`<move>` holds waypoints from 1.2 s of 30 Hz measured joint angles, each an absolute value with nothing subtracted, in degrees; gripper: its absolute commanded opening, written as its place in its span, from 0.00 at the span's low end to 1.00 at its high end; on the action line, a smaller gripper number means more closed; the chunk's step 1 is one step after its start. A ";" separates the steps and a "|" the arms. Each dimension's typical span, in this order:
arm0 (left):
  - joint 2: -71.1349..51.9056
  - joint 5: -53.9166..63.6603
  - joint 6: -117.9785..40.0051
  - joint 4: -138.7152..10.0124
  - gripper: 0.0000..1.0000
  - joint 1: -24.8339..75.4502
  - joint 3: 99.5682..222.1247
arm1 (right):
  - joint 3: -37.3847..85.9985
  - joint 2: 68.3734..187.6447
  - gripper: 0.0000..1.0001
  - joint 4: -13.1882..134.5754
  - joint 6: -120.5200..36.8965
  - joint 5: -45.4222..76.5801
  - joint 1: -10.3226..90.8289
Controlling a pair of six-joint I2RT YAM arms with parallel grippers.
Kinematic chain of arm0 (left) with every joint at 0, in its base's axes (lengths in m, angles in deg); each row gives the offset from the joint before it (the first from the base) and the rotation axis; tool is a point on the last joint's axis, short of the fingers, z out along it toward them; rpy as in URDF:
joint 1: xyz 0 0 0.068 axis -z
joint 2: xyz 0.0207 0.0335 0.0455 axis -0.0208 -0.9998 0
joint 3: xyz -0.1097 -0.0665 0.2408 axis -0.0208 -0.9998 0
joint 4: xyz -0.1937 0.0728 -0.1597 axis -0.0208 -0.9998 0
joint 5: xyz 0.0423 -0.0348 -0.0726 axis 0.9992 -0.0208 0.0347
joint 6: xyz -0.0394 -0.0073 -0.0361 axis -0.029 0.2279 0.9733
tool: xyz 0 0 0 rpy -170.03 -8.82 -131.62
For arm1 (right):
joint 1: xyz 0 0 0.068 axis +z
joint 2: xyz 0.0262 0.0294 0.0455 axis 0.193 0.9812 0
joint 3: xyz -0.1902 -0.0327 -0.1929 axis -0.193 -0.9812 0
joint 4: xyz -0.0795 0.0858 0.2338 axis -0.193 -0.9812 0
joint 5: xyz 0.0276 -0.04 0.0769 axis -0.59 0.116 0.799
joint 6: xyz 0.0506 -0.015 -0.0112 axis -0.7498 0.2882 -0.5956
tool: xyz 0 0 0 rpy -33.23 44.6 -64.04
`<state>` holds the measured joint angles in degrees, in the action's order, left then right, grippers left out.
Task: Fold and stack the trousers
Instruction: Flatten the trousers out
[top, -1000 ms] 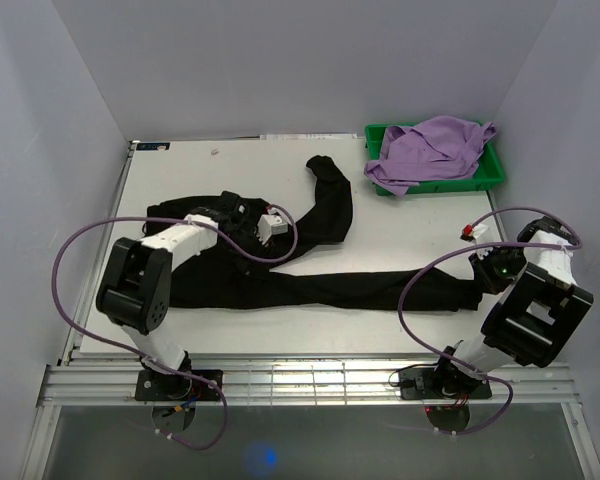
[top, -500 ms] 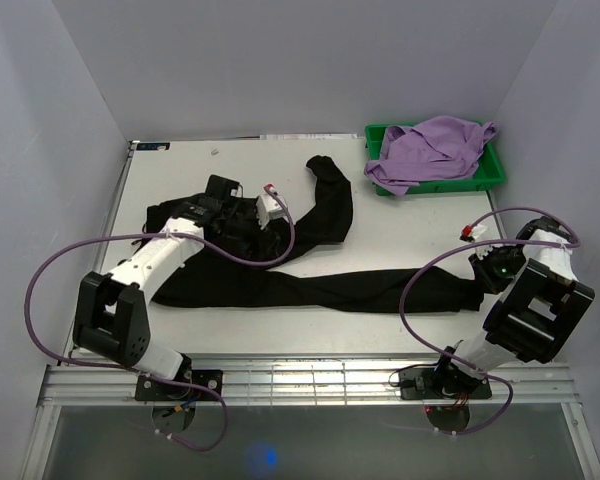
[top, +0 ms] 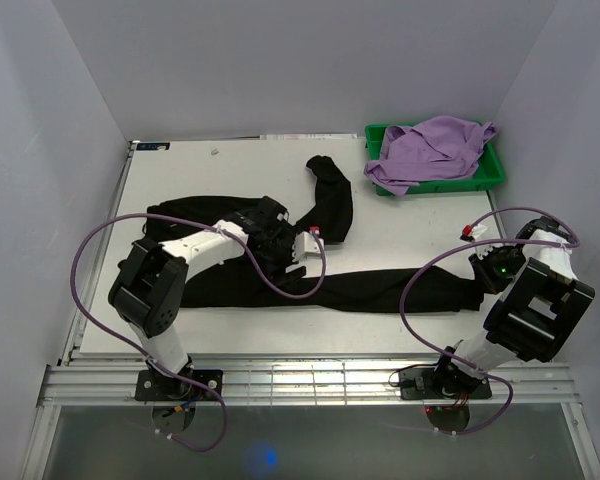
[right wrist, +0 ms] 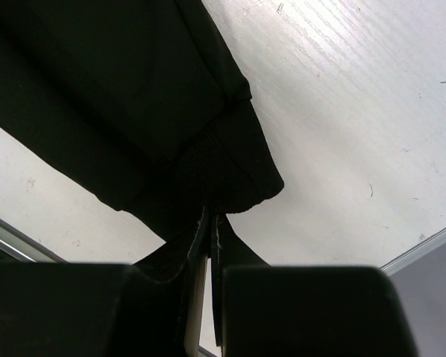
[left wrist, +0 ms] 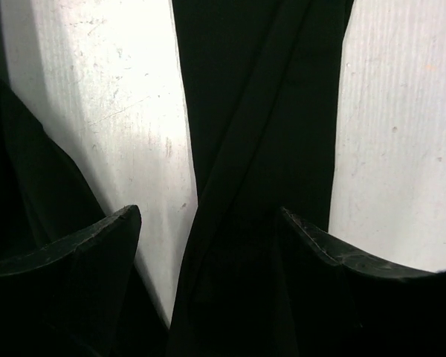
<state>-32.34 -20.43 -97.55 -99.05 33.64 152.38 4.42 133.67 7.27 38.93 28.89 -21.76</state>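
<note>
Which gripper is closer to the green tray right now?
Right. The right gripper, shut on the trousers' leg end, sits in front of the green tray. The left gripper, open over the trousers mid-table, is farther off to the tray's left.

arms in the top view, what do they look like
Both match: the left arm and right arm have white links, boxy black joints and a looping purple cable. The right one shows a small green light. Pincer fingers are black.
</note>
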 measured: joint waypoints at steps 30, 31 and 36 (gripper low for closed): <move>-24.29 -15.66 -84.72 -85.18 0.00 32.09 145.47 | 2.43 129.80 0.08 7.64 43.48 22.72 -21.80; -26.35 -14.66 -83.03 -83.54 0.00 31.87 146.39 | 2.19 129.12 0.08 7.49 44.25 22.11 -21.93; -35.44 -10.18 -77.59 -78.62 0.20 31.34 150.06 | 2.08 126.74 0.08 6.94 47.57 19.64 -22.68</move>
<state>-35.44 -10.18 -77.59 -78.62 31.34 150.06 2.08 126.74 6.94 47.57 19.64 -22.68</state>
